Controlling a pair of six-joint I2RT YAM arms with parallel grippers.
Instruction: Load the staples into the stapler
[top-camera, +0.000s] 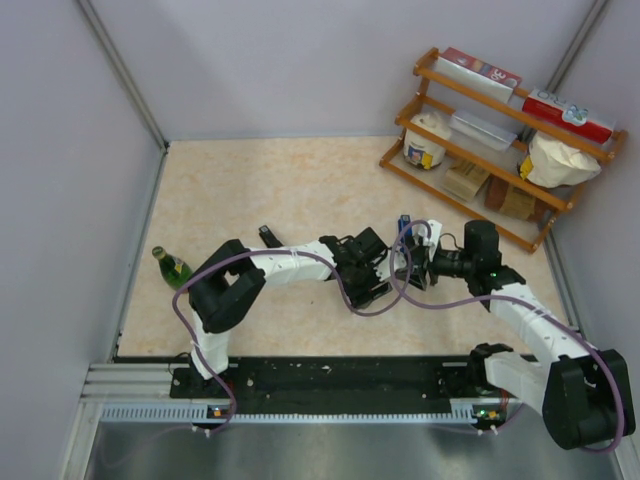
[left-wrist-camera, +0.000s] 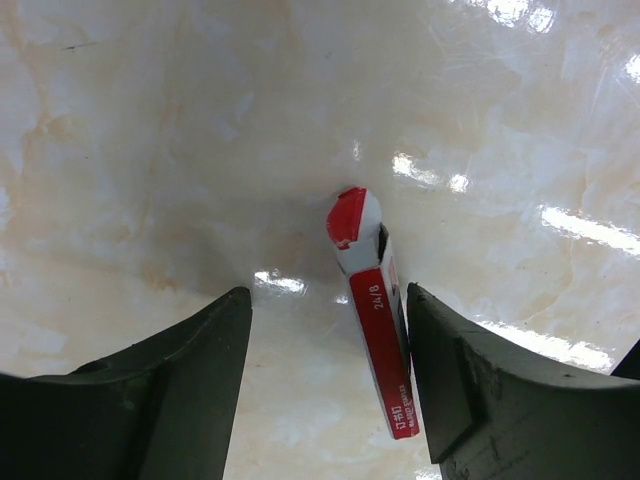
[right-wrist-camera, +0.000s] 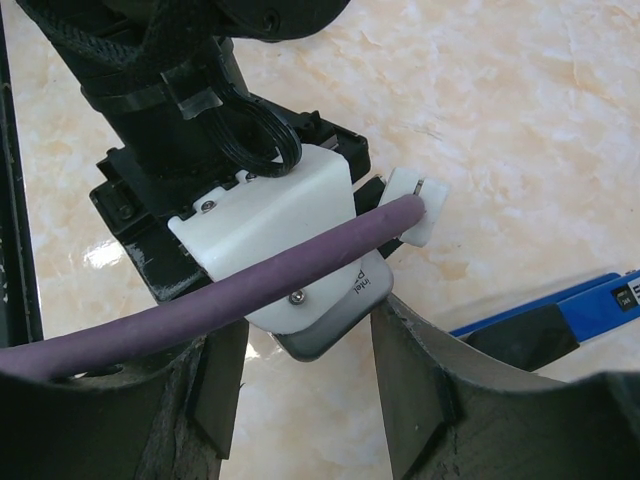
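Step in hand: pickup of the staples box, mid-table.
Left gripper: jaws apart around the box, one finger touching it, not clamped.
Right gripper: open, empty, with the blue stapler close by.
Next move likely calls for a square closure and a lift without tipping.

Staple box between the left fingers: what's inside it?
The staple box has its end flap open, showing only a dark gap; its walls cover the rest, so no staples can be seen.
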